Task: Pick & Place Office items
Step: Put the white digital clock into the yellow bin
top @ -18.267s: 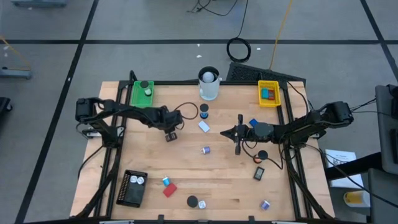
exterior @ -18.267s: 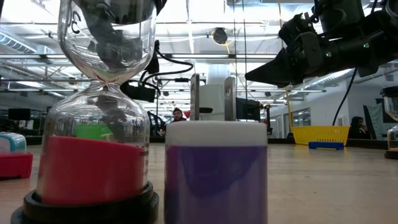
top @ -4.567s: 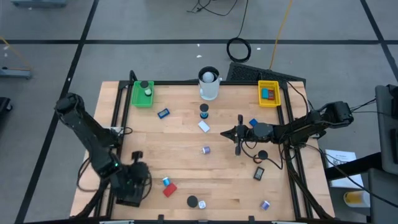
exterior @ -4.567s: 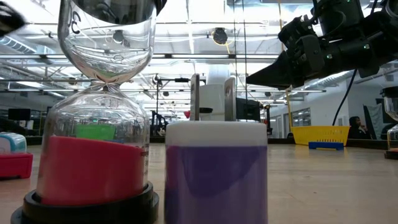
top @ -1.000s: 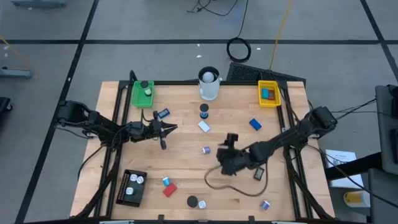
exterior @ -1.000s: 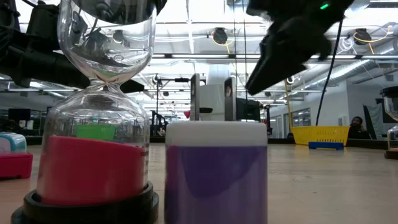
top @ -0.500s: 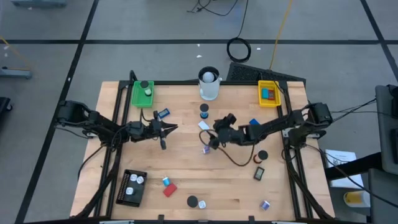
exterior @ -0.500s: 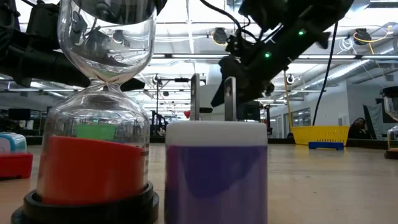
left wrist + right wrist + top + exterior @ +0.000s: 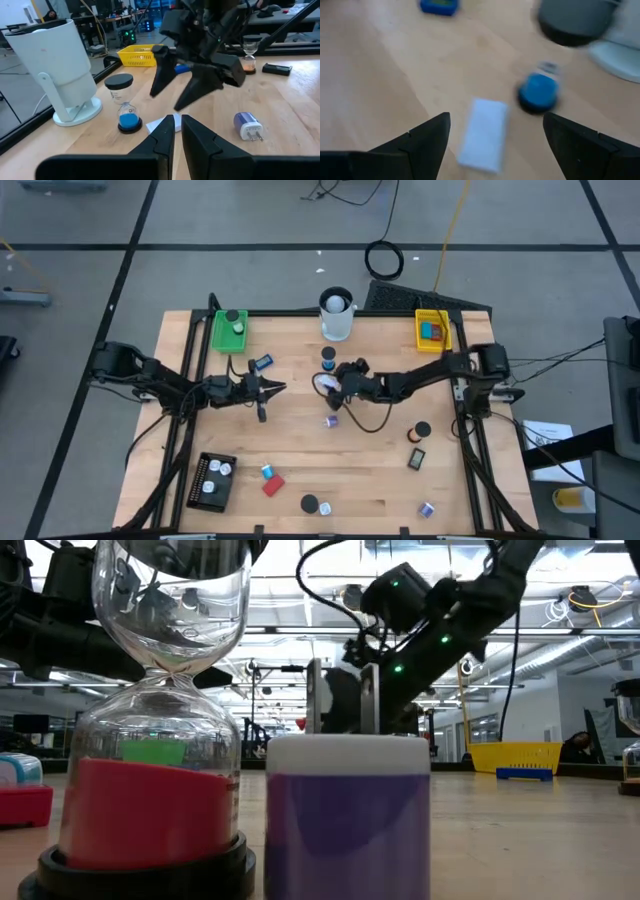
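Observation:
A small flat white piece lies on the wooden table near its middle, beside a little blue hourglass. My right gripper hangs open just above the white piece, one finger on each side of it, touching nothing. My left gripper stays shut and empty left of centre, pointing toward the right gripper. Other small items lie loose: a purple piece, a blue one, a red block, and black caps.
At the far edge stand a green tray, a tall white cup and a yellow tray. A black tray sits near left. A red-sand hourglass and a purple piece fill the low view's foreground.
My right gripper has swung from the table's near middle toward the far edge and the left. It now hangs over the white piece beside the blue hourglass.

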Available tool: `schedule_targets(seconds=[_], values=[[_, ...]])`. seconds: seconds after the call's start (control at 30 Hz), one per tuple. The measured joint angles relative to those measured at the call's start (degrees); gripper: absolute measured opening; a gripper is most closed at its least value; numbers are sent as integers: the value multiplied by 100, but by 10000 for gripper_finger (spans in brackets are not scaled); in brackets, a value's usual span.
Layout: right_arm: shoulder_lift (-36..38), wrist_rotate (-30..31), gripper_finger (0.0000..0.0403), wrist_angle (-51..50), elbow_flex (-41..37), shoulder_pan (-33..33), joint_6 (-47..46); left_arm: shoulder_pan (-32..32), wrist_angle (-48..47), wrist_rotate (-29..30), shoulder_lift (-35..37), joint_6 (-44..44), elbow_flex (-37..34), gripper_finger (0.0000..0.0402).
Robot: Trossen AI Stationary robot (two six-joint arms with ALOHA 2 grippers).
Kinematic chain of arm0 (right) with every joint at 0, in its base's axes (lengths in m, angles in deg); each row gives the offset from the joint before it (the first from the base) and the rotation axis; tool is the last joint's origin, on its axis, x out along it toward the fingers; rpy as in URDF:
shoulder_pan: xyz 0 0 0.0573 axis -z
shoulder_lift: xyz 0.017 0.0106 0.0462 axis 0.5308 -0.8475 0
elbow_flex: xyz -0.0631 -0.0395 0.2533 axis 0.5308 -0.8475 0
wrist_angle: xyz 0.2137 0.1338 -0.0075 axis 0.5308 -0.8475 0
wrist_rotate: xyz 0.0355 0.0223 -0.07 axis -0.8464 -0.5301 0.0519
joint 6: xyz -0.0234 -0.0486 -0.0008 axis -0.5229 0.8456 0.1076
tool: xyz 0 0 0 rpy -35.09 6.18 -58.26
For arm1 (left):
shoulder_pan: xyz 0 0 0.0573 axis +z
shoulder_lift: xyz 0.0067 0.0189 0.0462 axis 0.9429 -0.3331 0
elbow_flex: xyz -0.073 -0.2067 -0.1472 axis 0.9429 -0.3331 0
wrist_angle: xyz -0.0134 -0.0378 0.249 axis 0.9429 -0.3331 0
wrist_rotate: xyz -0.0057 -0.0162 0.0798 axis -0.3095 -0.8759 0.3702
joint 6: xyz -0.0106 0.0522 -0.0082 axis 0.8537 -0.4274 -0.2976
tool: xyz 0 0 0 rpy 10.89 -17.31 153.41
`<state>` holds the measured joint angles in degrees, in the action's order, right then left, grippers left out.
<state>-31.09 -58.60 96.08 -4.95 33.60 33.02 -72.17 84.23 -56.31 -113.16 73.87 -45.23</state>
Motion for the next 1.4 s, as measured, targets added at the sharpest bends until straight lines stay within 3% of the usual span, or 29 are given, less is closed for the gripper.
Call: schedule_targets(seconds=[0.4, 0.6, 0.77, 1.03, 1.4], values=[[-902, 322, 307, -522, 707, 24, 74, 0, -148, 3, 0, 25, 0, 42], [-883, 282, 257, -791, 728, 76, -120, 0, -217, 2, 0, 46, -2, 42], [-878, -257, 217, -823, 727, 145, -170, -2, -234, 2, 0, 50, -2, 42], [-793, -393, 155, -1052, 730, 151, 69, 0, -251, 3, 0, 66, -2, 42], [58, -596, 178, -2404, 712, 214, 160, 0, -323, 3, 0, 135, -2, 42]])
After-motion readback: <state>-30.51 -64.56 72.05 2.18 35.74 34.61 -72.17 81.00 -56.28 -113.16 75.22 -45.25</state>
